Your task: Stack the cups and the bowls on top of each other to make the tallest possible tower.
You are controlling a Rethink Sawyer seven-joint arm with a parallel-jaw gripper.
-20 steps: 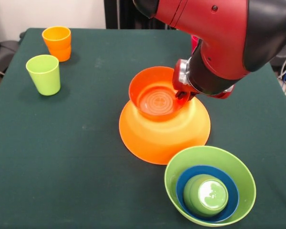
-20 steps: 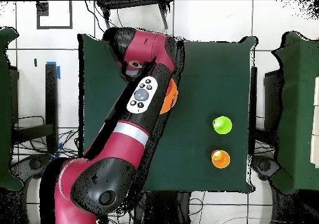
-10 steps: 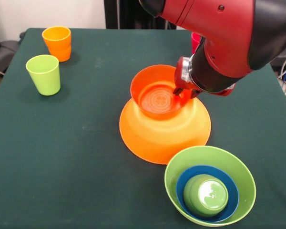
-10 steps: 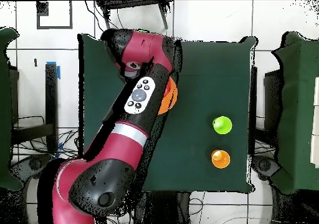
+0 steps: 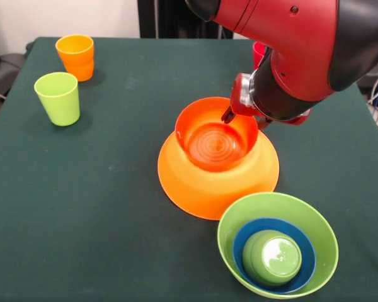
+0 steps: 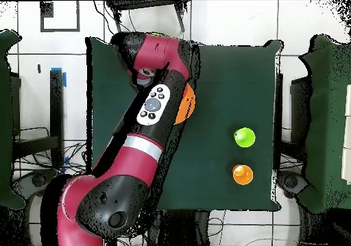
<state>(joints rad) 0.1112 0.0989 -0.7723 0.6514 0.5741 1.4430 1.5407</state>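
- Orange-red small bowl [image 5: 217, 133] sits upright atop the upturned large orange bowl [image 5: 201, 185] in the front view; the claw [image 5: 230, 115] hangs at its far rim, its opening impossible to tell.
- Nearby, a light green bowl [image 5: 315, 226] holds a blue bowl [image 5: 240, 238] and a green cup [image 5: 272, 257].
- Overhead, the arm [image 6: 147, 120] covers the stack; a lime cup [image 6: 244, 137] and an orange cup [image 6: 242, 174] stand apart on the table [image 6: 226, 85].

bright, even light from above

soft shadows sit close under the lime green cup [image 5: 57, 98] and beside the large orange bowl [image 5: 218, 182]. white glare spots the green cup [image 5: 272, 257]. the front view is sharp.
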